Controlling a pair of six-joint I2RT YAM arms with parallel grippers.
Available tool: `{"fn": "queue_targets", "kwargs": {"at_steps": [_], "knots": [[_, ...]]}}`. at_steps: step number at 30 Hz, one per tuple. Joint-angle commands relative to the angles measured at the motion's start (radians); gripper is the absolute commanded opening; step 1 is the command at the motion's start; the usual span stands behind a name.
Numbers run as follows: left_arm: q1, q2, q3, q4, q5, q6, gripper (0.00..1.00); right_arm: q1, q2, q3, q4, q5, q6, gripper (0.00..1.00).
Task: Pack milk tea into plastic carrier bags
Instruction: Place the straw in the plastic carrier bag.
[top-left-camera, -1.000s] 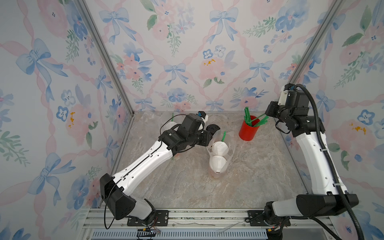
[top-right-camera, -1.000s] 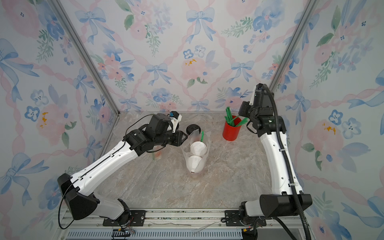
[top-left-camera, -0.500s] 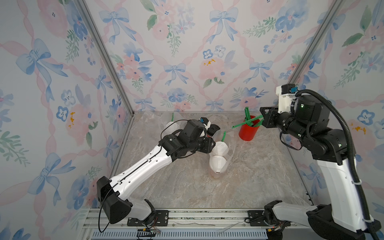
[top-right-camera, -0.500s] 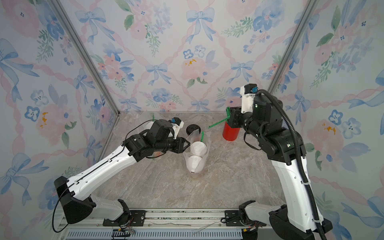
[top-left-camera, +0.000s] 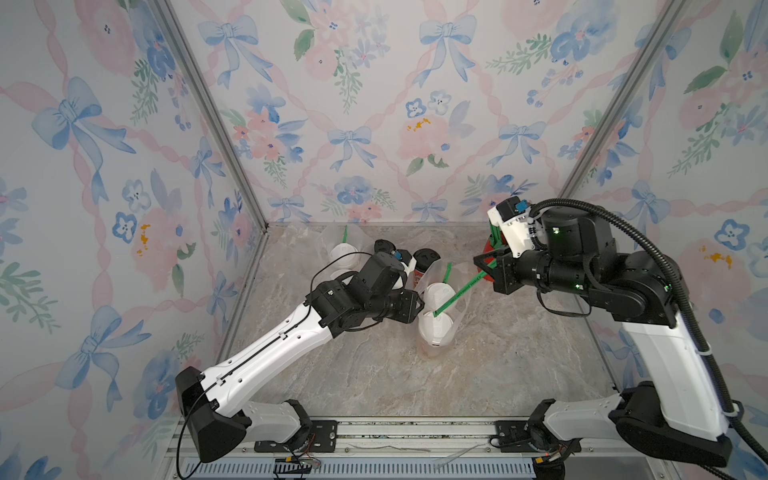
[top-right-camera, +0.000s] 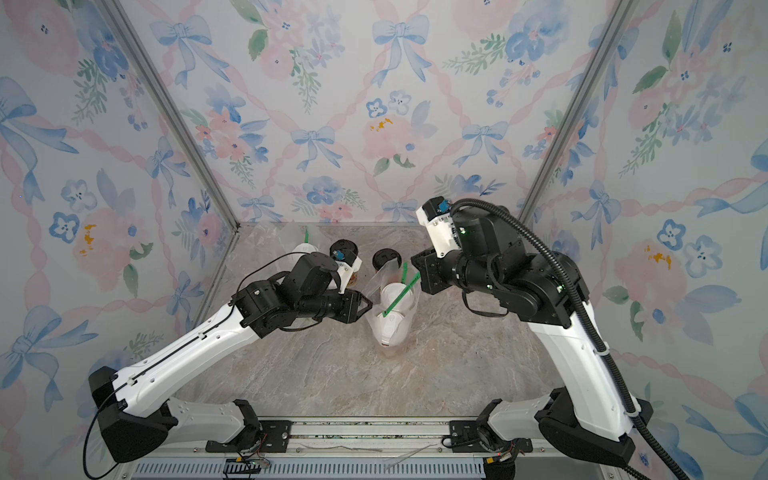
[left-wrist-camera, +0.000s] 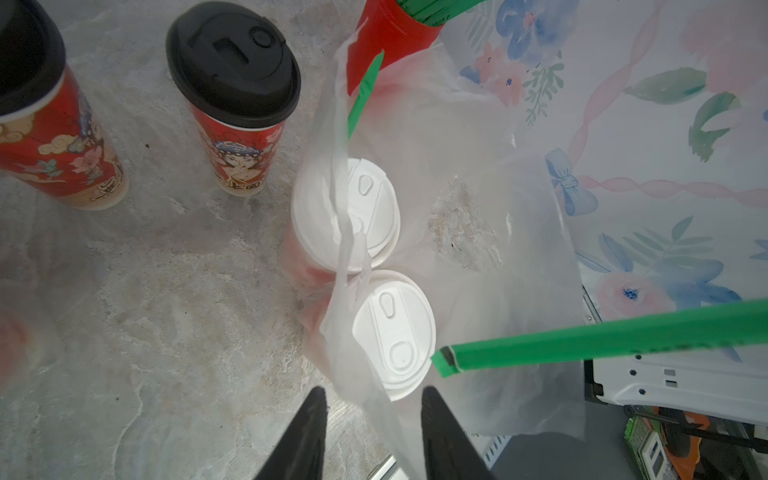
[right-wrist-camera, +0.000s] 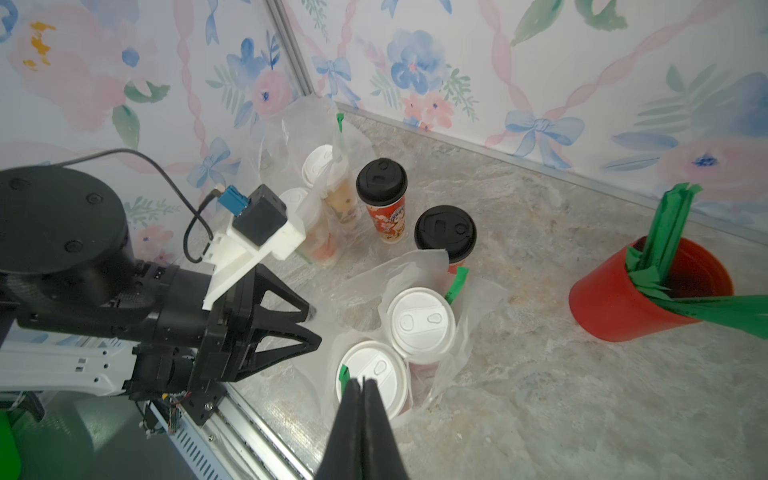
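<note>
Two white-lidded milk tea cups (top-left-camera: 439, 295) (left-wrist-camera: 395, 332) stand inside a clear plastic carrier bag (left-wrist-camera: 478, 166) at mid table. My left gripper (left-wrist-camera: 374, 392) (top-left-camera: 419, 309) is open at the bag's left side, with bag film between its fingers. My right gripper (right-wrist-camera: 360, 380) (top-left-camera: 484, 270) is shut on a green straw (top-left-camera: 461, 291) (left-wrist-camera: 602, 340), whose tip hangs over the nearer white lid (right-wrist-camera: 374, 370). Another green straw (right-wrist-camera: 456, 284) stands in this bag. Two black-lidded milk tea cups (right-wrist-camera: 381, 180) (right-wrist-camera: 444, 232) stand unbagged behind it.
A second plastic bag (right-wrist-camera: 328, 183) holding two white-lidded cups and a straw sits in the back left corner. The red lidless cup of green straws (right-wrist-camera: 623, 299) stands at the back right. Wallpapered walls close in three sides, and a metal rail (top-left-camera: 374, 428) runs along the front.
My right arm swung from the red straw cup leftward to the bagged cups, carrying a green straw. My left gripper shifted forward along the bag's left side.
</note>
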Motion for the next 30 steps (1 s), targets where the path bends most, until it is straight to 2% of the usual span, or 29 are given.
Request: {"fn": "queue_targets", "kwargs": {"at_steps": [1,9,14,30], "knots": [[-0.013,-0.015,-0.019,-0.016,0.029,-0.011,0.34,0.05,0.014,0.02,-0.095,-0.009,-0.009,0.05],[-0.022,-0.001,-0.019,-0.012,0.071,0.0,0.14,0.091,0.017,-0.038,-0.081,-0.041,0.009,0.05],[-0.02,0.002,-0.007,-0.011,0.092,0.005,0.03,0.115,0.028,-0.074,-0.064,0.011,0.004,0.06],[-0.021,0.019,0.014,-0.009,0.102,0.003,0.0,0.197,0.085,-0.186,0.0,0.077,-0.032,0.06]]}}
